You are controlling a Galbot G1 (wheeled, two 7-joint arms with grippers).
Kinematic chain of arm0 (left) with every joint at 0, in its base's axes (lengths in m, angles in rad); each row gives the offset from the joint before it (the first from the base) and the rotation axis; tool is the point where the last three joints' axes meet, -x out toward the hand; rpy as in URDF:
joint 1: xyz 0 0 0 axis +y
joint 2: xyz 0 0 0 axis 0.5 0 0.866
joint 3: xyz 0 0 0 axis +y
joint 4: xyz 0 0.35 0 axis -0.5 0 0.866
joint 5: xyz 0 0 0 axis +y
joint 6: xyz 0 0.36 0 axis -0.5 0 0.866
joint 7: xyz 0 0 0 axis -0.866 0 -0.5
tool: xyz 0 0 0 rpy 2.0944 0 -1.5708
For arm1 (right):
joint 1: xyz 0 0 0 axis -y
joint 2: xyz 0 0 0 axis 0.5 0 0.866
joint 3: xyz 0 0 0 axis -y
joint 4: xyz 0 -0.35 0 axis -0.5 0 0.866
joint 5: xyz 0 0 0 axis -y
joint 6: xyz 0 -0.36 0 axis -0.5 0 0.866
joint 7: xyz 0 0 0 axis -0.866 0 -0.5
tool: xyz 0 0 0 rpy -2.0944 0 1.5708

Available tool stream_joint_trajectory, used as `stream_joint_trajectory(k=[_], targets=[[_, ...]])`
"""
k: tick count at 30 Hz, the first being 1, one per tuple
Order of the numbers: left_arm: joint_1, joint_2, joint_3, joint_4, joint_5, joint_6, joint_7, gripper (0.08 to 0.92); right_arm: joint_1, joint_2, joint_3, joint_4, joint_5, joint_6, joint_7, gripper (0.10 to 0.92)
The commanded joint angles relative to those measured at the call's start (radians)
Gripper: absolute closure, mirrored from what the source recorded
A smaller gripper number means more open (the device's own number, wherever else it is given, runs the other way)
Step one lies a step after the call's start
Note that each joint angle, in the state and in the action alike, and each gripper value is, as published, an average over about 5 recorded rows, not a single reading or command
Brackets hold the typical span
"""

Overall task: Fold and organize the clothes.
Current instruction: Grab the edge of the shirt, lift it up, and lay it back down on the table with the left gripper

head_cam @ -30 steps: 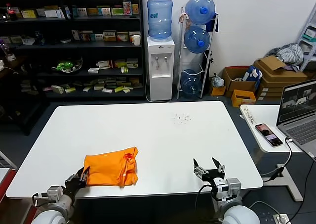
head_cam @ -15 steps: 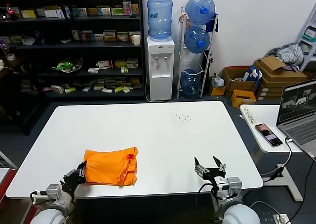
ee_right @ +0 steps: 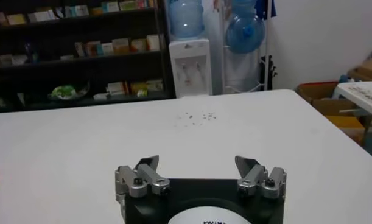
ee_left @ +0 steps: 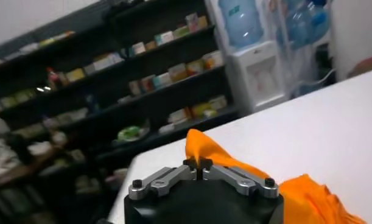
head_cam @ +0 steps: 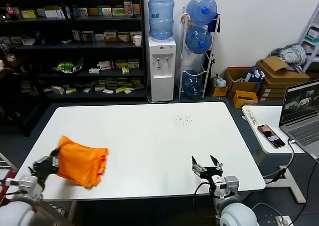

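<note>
The folded bright orange T-shirt (head_cam: 80, 162) hangs bunched at the white table's (head_cam: 149, 136) front left edge, its left end lifted. My left gripper (head_cam: 51, 162) is shut on that end of the shirt. In the left wrist view the gripper (ee_left: 198, 164) pinches an orange fold (ee_left: 234, 167) that trails away over the table. My right gripper (head_cam: 206, 166) is open and empty near the front right edge; in the right wrist view it (ee_right: 198, 167) points over bare table. No lettering shows on the shirt.
A phone (head_cam: 271, 135) and a laptop (head_cam: 304, 111) lie on a side table at the right. A water dispenser (head_cam: 162, 61), bottle rack (head_cam: 199, 41) and dark shelves (head_cam: 75, 46) stand behind the table. Cardboard boxes (head_cam: 279, 76) sit at the back right.
My left gripper has pulled the orange shirt to the left and lifted its left end off the table. My right gripper has shifted slightly left and stayed open.
</note>
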Motion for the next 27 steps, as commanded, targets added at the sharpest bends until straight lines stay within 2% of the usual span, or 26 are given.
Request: stream_joint_trajectory(k=[1,4,7,9,12,16,19,23,27], targets=[[0.045,0.162,-0.257,0.167,0.120,0.023,0.023,0.888,0.021,0.001,-0.013,-0.007,0.001,0.006,-0.004,0.203],[0.095,0.121,-0.174,0.007,-0.004,0.044,0.004,0.888,0.016,0.003,-0.008,-0.005,-0.002,0.006,-0.003,0.203],[0.110,0.065,0.025,-0.155,-0.217,0.079,-0.043,0.888,0.004,0.006,0.004,0.002,-0.011,0.004,0.002,0.203],[0.079,0.024,0.197,-0.235,-0.337,0.095,-0.084,0.888,-0.008,0.009,0.016,0.009,-0.017,0.001,0.005,0.203],[-0.036,-0.053,0.440,-0.306,-0.474,0.119,-0.163,0.888,-0.032,0.017,0.045,0.018,-0.022,-0.003,0.012,0.203],[-0.244,-0.162,0.675,-0.261,-0.602,0.146,-0.277,0.888,-0.072,0.033,0.085,0.034,-0.026,-0.007,0.019,0.203],[-0.359,-0.245,0.780,-0.153,-0.607,0.134,-0.305,0.888,-0.100,0.045,0.106,0.046,-0.030,-0.008,0.021,0.203],[-0.452,-0.341,0.827,-0.037,-0.554,0.115,-0.299,0.888,-0.115,0.055,0.121,0.056,-0.031,-0.009,0.021,0.203],[-0.462,-0.375,0.840,-0.003,-0.514,0.114,-0.285,0.888,-0.116,0.057,0.129,0.056,-0.038,0.006,0.002,0.203]])
